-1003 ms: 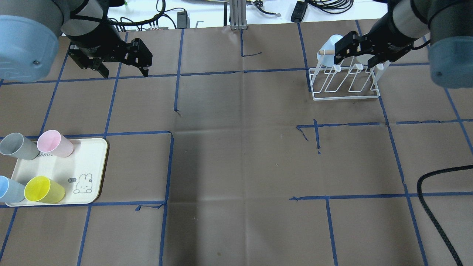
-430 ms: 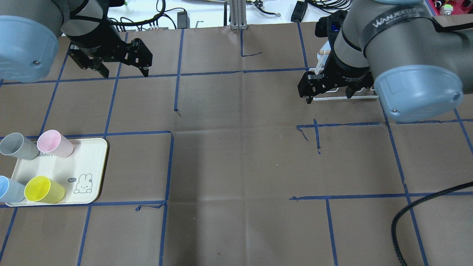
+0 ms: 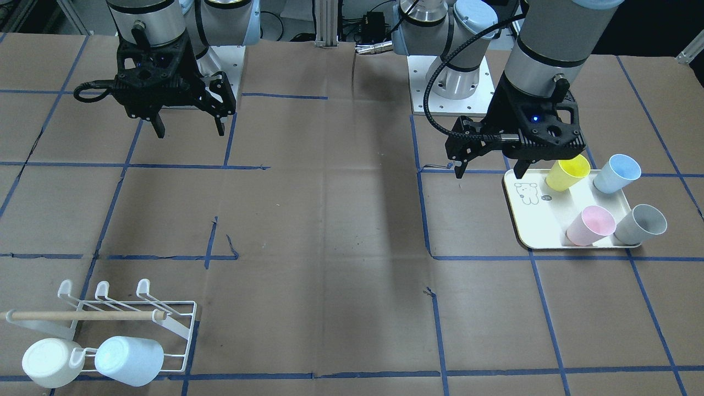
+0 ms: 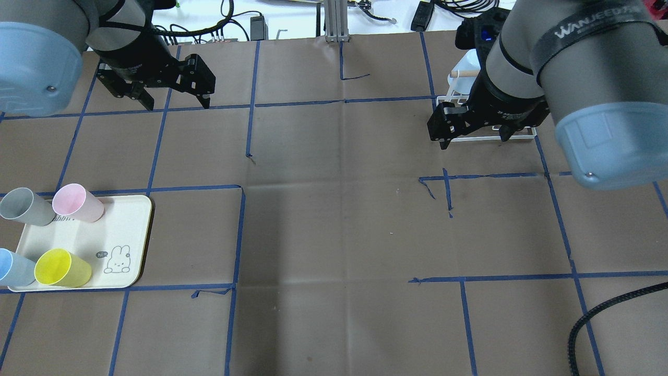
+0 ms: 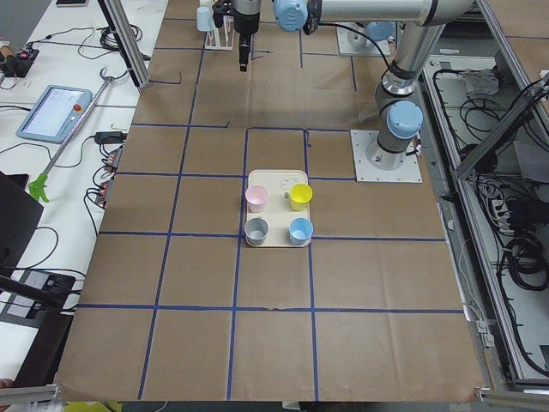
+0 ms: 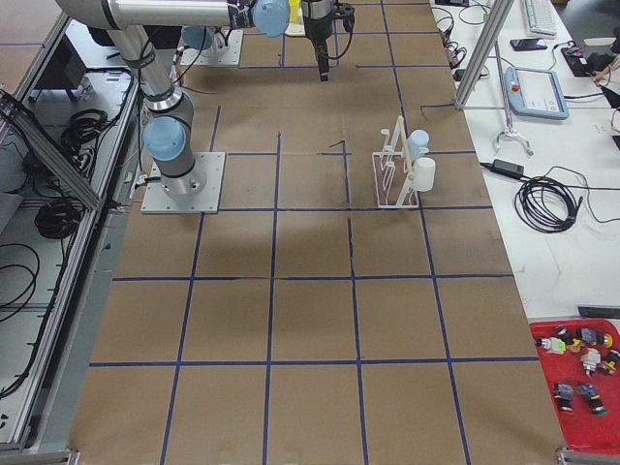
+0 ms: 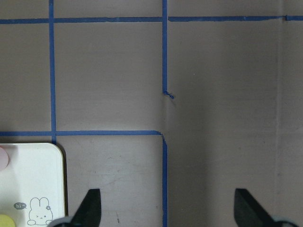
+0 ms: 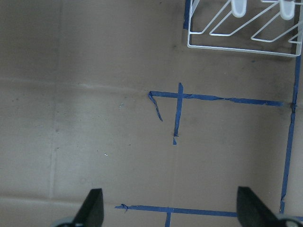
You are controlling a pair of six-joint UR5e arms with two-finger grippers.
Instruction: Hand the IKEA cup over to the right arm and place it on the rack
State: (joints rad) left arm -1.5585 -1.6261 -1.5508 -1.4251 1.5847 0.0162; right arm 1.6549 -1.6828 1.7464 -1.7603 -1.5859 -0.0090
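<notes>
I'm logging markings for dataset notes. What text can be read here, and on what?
"WANJEED", then cut off: band on the right arm.
"hi": speech bubble by the bunny drawing on the tray.
Print on the tray beside the pink cup: too blurred to read.

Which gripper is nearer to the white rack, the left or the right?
Right. The right gripper hovers some way from the rack; the left gripper is far away across the table.
</notes>
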